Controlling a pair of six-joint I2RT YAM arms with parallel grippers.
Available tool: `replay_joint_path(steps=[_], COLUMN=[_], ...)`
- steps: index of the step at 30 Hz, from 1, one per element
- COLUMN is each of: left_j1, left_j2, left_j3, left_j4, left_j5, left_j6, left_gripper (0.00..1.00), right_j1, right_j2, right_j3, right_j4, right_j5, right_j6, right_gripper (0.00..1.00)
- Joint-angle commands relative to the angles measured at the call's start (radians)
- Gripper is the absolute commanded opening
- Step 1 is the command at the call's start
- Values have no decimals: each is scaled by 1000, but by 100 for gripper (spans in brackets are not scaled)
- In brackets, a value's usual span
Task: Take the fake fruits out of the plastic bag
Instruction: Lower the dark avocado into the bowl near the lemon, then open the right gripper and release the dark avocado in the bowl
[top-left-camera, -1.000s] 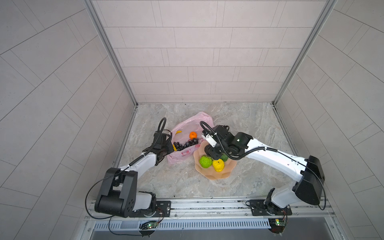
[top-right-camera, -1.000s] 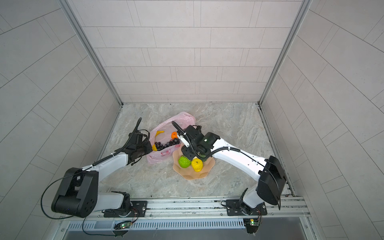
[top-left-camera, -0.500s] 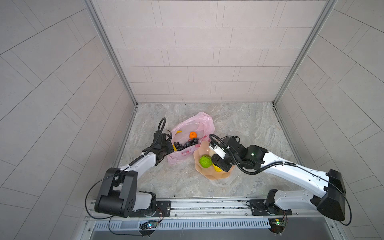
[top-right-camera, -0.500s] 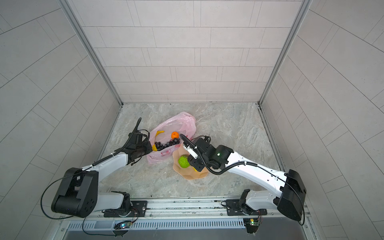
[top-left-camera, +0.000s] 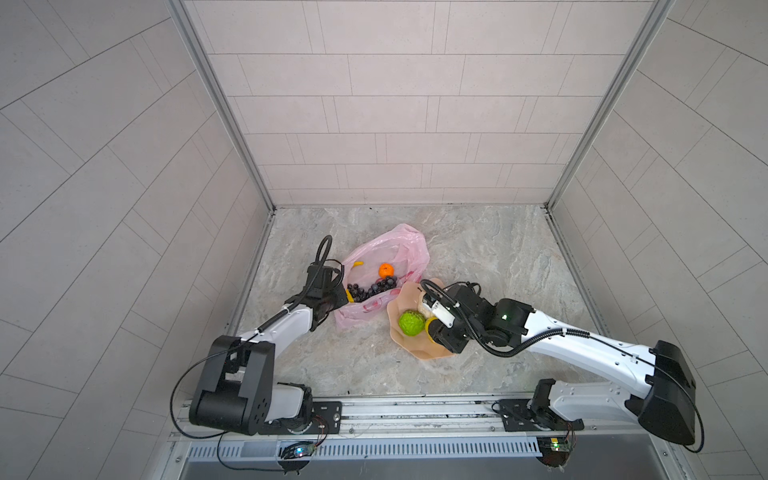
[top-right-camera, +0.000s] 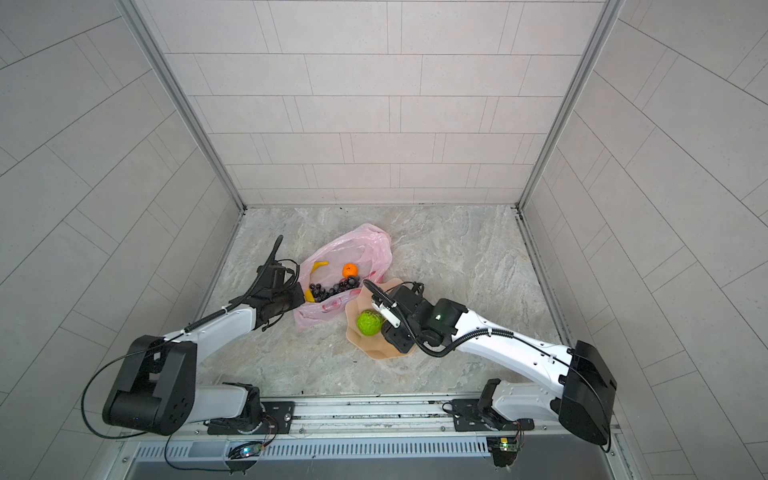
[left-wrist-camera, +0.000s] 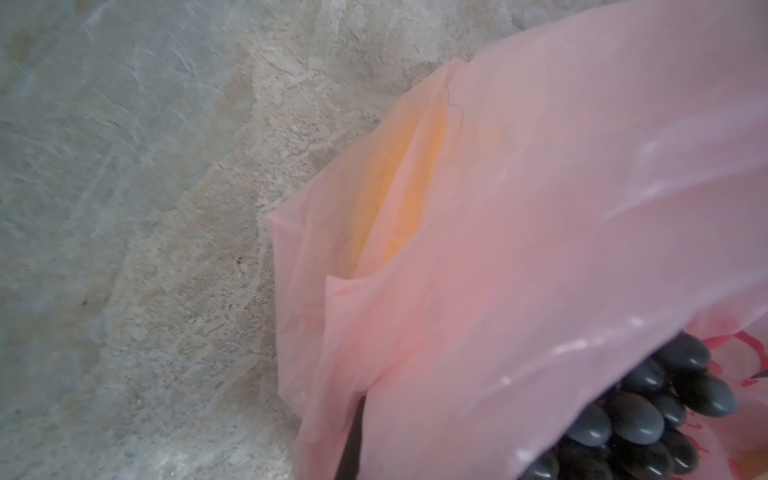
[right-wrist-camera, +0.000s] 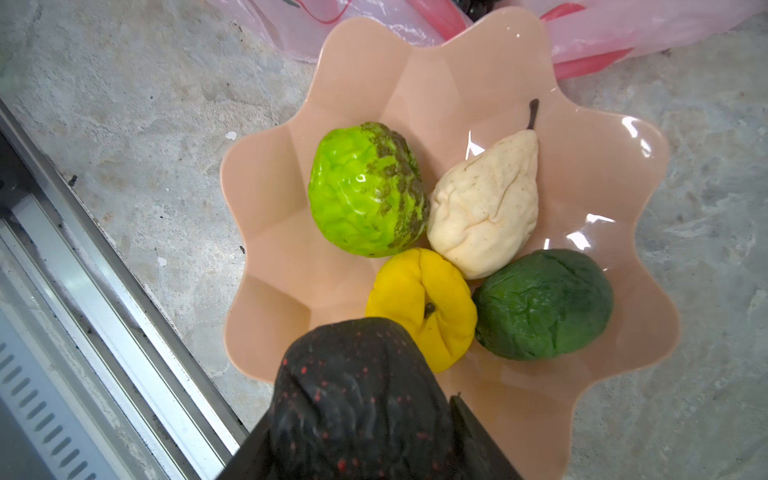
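Note:
The pink plastic bag (top-left-camera: 399, 249) lies open at mid-table, and in both top views an orange (top-left-camera: 386, 270), a grape bunch (top-right-camera: 332, 288) and a banana (top-right-camera: 319, 266) show inside it. My left gripper (top-left-camera: 340, 291) is shut on the bag's edge (left-wrist-camera: 519, 208), with the grapes (left-wrist-camera: 648, 415) just beside it. My right gripper (right-wrist-camera: 357, 432) hangs over the peach bowl (right-wrist-camera: 415, 83), shut on a dark fruit with red specks (right-wrist-camera: 357, 395). In the bowl lie a bumpy green fruit (right-wrist-camera: 365, 191), a cream pear (right-wrist-camera: 486, 208), a yellow fruit (right-wrist-camera: 424, 303) and a dark green fruit (right-wrist-camera: 544, 303).
The bowl (top-left-camera: 405, 299) touches the bag's near right side. A metal rail (top-left-camera: 415, 409) runs along the table's front edge, close to the bowl in the right wrist view. Tiled walls close in the left, right and back sides.
My right arm has drawn back from the bag's side toward the front of the bowl, carrying the dark fruit. The left arm and the bag have stayed still.

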Motion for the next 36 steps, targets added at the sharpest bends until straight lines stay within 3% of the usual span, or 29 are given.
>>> replay_joint_path(steps=[1,12,36], left_j1=[-4,-4,-4], left_j2=[-10,-9,-4], left_j3=[-2,-2,0], left_j4=[-1,-2,1], left_j5=[2,2,3], left_j6=[-1,2,4], left_gripper=[3,3,3], right_j1=[20,82,96], right_j2=[22,127,220], right_j3=[-14,-16,-20], right_j4=[35,120,186], right_j5=[-21,53,96], right_j6=[15,-24,-52], right_gripper=[54,55,59])
